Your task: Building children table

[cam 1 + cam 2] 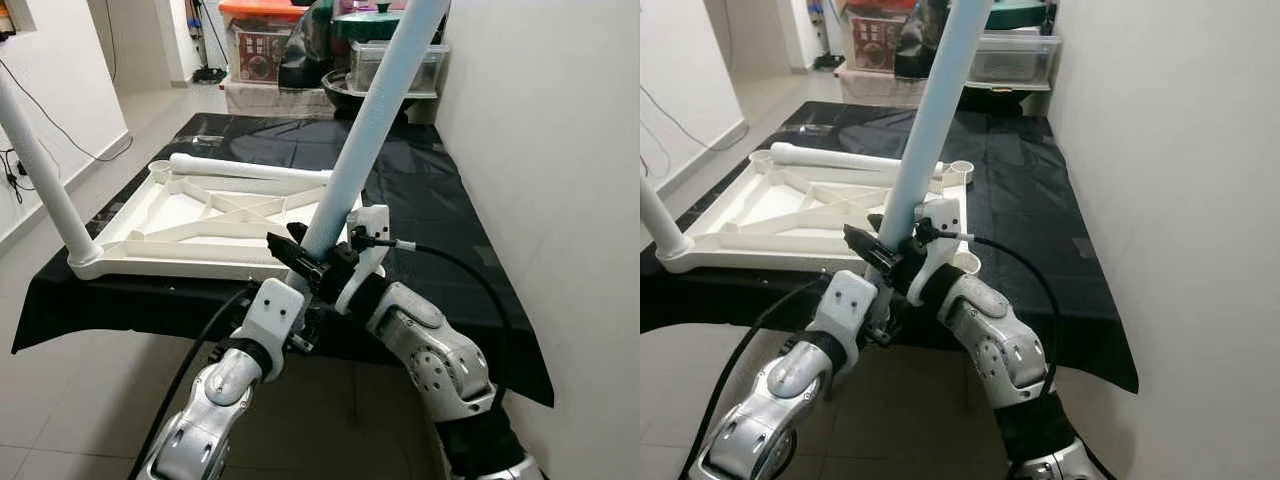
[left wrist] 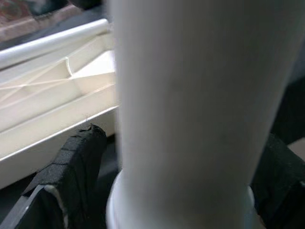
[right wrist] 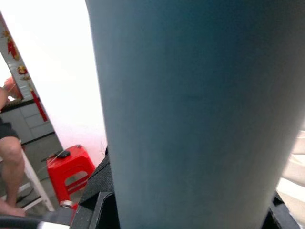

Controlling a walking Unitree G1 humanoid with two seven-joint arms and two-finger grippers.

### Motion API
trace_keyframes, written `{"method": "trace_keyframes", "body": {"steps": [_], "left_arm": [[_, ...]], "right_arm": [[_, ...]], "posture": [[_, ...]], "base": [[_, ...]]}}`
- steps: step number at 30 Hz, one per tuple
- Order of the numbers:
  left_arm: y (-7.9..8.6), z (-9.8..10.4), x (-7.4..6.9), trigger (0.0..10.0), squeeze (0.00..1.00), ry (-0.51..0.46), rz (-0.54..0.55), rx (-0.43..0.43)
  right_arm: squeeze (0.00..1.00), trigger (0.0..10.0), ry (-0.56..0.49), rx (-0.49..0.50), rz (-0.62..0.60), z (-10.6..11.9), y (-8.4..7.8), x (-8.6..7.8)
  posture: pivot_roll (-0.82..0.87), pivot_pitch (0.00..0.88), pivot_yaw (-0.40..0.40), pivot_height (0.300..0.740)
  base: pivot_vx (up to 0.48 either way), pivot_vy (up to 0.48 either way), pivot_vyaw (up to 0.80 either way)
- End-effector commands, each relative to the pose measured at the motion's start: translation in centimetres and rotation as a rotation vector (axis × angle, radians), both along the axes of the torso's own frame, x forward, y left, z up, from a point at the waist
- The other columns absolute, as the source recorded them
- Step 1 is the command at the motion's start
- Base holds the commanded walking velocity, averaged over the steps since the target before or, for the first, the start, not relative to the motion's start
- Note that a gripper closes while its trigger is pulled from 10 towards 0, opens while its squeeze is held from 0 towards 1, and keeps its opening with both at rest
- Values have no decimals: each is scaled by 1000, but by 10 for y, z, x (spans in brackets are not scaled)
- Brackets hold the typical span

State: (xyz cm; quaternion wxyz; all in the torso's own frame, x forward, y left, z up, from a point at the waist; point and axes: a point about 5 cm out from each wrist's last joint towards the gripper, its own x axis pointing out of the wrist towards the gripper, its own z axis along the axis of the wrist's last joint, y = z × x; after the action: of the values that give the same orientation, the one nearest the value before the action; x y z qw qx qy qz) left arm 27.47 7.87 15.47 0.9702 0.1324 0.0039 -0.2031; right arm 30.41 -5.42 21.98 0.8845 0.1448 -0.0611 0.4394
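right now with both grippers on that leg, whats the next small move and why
Probably tip the table leg upright and press it down. It leans to the right at the near right corner of the upturned tabletop, while the leg at the left corner looks seated. The left gripper and right gripper clamp its base.

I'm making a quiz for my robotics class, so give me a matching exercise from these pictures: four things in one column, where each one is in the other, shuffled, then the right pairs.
Things:
1. Held table leg
2. Loose table leg
3. Fitted table leg
4. Red stool

Places:
A. Lying flat across the upturned tabletop, far side
B. Standing in the near left corner socket
C. Between both end effectors, left end effector and right end effector, at the near right corner
D. On the floor by the wall

Pairs: 1-C, 2-A, 3-B, 4-D
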Motion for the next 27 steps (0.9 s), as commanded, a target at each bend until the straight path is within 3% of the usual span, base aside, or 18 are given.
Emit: {"method": "trace_keyframes", "body": {"steps": [1,16,17,27], "left_arm": [[-5,-1,0,10000,0,3,-37,3],[-7,-7,1,10000,0,16,-49,7],[-7,-8,1,0,0,17,-42,3],[-4,-14,2,0,0,27,-24,-1]], "right_arm": [[0,10000,-8,16,15,4,-1,-4],[0,10000,-9,18,16,5,-2,-5],[0,10000,-10,16,17,6,-2,-5],[0,10000,-17,9,-8,9,-5,-3]], "posture": [[27,0,-23,740],[22,0,-21,740],[23,0,-23,740],[20,0,-23,740]], "base": [[0,0,0],[0,0,0],[0,0,0],[0,0,0]]}}
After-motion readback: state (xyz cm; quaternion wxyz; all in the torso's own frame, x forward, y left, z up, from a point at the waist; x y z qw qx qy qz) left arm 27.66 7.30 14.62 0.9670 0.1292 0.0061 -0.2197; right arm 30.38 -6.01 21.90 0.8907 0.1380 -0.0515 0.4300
